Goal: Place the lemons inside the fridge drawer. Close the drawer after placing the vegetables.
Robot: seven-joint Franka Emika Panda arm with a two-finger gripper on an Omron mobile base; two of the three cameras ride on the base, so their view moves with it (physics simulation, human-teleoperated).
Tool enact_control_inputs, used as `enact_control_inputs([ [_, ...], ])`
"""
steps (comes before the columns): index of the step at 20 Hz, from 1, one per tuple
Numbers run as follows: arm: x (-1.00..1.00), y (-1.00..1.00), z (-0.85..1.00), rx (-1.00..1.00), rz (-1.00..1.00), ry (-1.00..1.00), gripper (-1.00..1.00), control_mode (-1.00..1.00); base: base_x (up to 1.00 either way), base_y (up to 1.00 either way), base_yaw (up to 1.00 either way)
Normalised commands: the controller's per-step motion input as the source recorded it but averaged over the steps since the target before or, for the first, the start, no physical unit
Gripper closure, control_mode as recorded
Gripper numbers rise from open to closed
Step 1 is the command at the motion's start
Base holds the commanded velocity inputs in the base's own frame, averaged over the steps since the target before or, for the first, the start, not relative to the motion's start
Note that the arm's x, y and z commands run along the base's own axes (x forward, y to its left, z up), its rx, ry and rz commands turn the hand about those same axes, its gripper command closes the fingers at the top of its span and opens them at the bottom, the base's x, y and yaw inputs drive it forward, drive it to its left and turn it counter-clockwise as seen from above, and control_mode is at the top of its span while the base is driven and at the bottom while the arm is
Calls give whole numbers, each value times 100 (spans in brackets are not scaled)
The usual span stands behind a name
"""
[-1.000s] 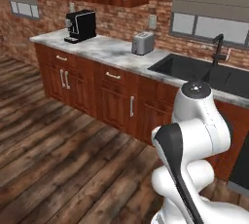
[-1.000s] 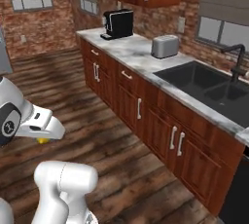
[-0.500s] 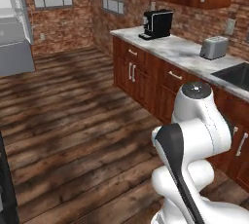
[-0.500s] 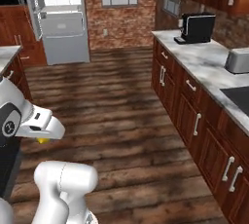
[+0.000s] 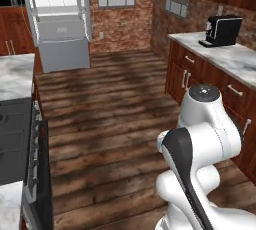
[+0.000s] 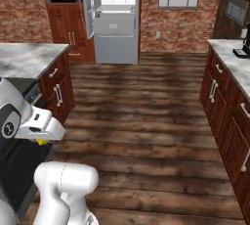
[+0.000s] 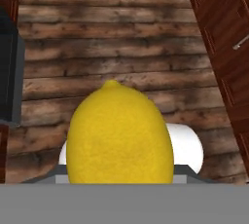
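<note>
Fingers [image 7: 119,181] clamped on lemon [image 7: 119,134], fridge drawer [image 6: 114,24] open

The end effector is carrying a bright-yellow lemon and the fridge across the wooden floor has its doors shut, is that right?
Not quite. The end effector does carry the bright-yellow lemon, but the fridge at the far end of the wooden floor stands with its doors open, shelves visible in the right base view.

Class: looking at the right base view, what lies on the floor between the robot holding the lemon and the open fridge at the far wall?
Bare wooden floor stretches between the lemon and the fridge.
</note>
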Motion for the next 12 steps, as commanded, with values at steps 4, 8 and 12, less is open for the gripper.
enact_control_inputs([
  [4,0,0,0,0,0,0,100,100,100,-6,9],
  [8,0,0,0,0,0,0,100,100,100,0,5],
  [12,0,0,0,0,0,0,100,100,100,0,7],
])
